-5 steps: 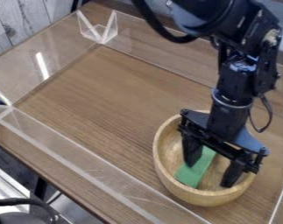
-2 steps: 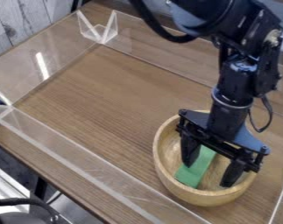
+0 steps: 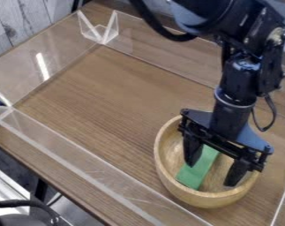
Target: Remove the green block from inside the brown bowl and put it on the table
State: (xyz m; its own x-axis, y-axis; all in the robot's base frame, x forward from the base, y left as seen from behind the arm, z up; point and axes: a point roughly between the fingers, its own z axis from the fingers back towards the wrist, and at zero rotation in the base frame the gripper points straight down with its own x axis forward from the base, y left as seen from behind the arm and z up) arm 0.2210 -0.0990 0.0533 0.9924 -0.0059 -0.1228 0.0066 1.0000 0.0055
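Straddling green block (image 3: 200,168) in brown bowl (image 3: 170,163): wide-open hand (image 3: 216,164).

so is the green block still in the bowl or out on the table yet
In the bowl. The green block lies inside the brown bowl, leaning against its inner wall, with the open end effector straddling it.
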